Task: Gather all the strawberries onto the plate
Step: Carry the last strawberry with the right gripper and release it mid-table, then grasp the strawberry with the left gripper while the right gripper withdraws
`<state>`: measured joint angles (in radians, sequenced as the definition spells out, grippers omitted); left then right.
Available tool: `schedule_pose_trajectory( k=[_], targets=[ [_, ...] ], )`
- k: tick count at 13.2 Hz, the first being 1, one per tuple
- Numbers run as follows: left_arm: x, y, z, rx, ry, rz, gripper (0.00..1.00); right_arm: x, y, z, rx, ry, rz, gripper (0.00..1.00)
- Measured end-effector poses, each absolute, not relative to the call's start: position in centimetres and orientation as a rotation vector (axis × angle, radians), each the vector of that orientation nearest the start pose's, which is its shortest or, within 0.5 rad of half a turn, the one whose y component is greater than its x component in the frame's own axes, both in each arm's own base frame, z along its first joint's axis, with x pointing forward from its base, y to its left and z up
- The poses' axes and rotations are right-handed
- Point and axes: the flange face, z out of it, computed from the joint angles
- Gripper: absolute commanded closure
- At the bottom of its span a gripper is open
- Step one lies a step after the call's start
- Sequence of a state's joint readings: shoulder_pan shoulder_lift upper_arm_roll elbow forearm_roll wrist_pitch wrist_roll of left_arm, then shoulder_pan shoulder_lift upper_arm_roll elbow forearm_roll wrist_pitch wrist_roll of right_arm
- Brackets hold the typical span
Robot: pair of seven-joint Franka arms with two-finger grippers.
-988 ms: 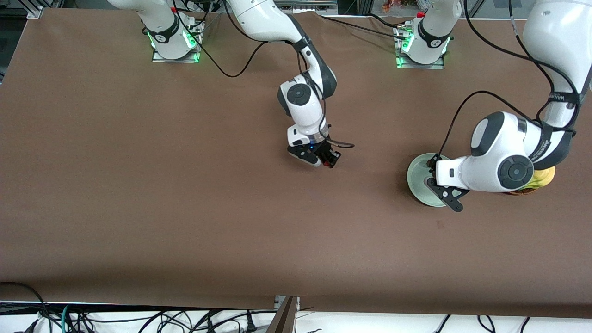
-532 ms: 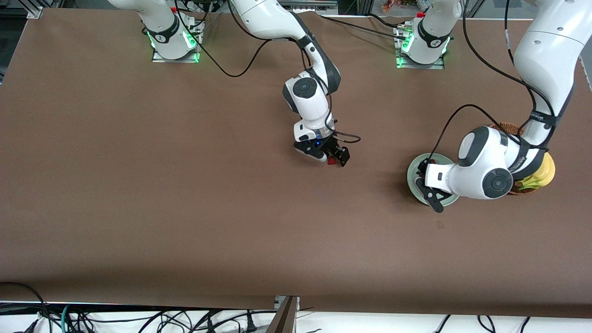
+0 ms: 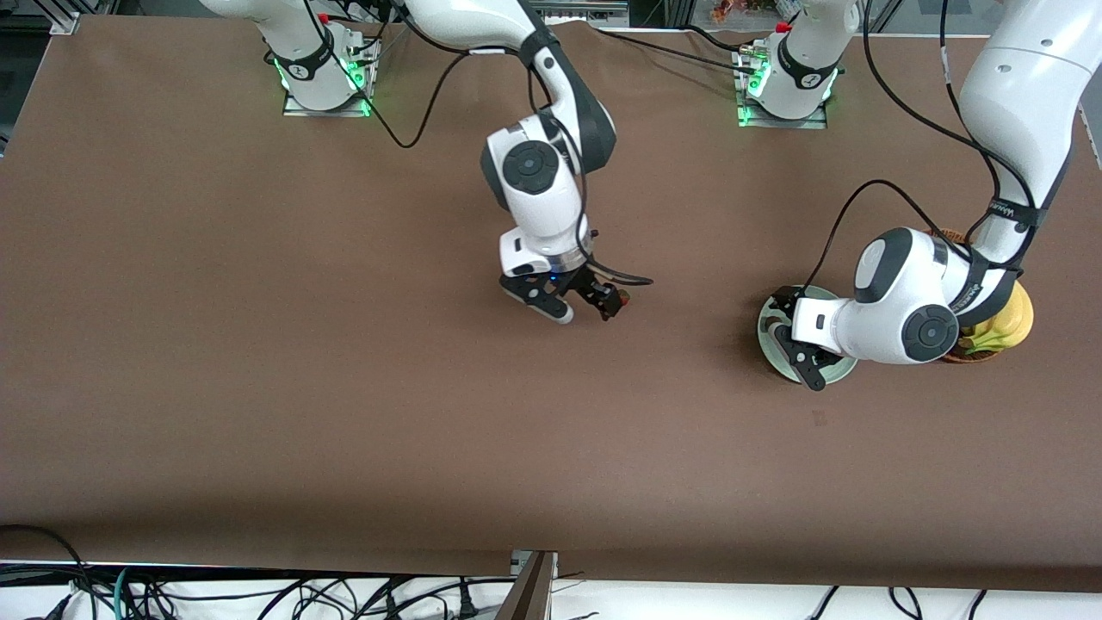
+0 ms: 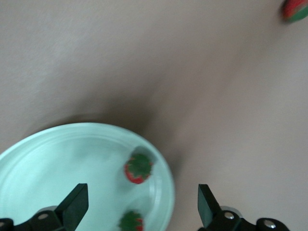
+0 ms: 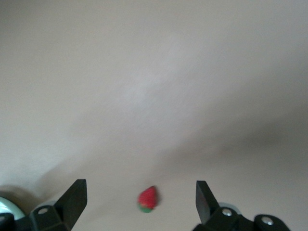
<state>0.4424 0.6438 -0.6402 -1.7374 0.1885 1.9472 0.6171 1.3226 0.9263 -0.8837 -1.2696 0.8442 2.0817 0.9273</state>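
Observation:
The pale mint-green plate (image 3: 764, 337) sits toward the left arm's end of the table. My left gripper (image 3: 792, 344) hangs over it, open and holding nothing. In the left wrist view two strawberries (image 4: 138, 168) (image 4: 131, 221) lie in the plate (image 4: 57, 163) below the open left gripper (image 4: 141, 192). My right gripper (image 3: 603, 303) is over the middle of the table, also open. A third strawberry (image 5: 148, 198) lies on the brown table below the right gripper (image 5: 139, 188), clear of both fingers; it also shows as a small red spot (image 3: 622, 298).
A brown wicker basket (image 3: 947, 234) with yellow bananas (image 3: 1007, 327) stands right beside the plate, mostly under the left arm. The brown cloth covers the whole table. Cables trail along the edge nearest the front camera.
Both grippers have opened. The right one let a strawberry go onto the table and shifted slightly toward the right arm's end. The left one opened over the plate.

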Motion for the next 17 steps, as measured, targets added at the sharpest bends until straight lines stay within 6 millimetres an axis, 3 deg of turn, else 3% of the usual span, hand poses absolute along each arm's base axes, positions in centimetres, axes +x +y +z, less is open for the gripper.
schedule_pose_trajectory(
  k=[3, 5, 7, 10, 13, 15, 17],
  targets=[
    [61.8, -11.7, 27.3, -3.192, 1.209, 0.425, 0.0, 58.1, 45.0, 39.8, -2.954, 0.624, -0.039, 0.0],
    [61.1, -15.7, 28.3, -3.26, 1.009, 0.444, 0.0, 59.3, 39.5, 44.2, -3.028, 0.502, 0.014, 0.0],
    [60.5, -20.4, 28.8, -3.287, 0.875, 0.413, 0.0, 59.8, 35.7, 47.0, -3.064, 0.405, 0.051, 0.0],
    [59.6, -26.0, 27.4, -3.314, 0.818, 0.341, 0.0, 59.8, 34.6, 48.1, -3.069, 0.364, 0.059, 0.0],
    [57.8, -30.3, 23.8, -3.3, 0.621, 0.389, 0.0, 60.1, 34.2, 46.4, -3.071, 0.348, 0.14, 0.0],
    [55.9, -34.1, 21.6, -3.231, 0.498, 0.336, 0.0, 60.7, 32.7, 45.6, -3.097, 0.326, 0.21, 0.0],
    [54.7, -36.7, 20.3, -3.224, 0.44, 0.283, 0.0, 61.0, 30.7, 46.9, -3.1, 0.271, 0.243, 0.0]
  ],
)
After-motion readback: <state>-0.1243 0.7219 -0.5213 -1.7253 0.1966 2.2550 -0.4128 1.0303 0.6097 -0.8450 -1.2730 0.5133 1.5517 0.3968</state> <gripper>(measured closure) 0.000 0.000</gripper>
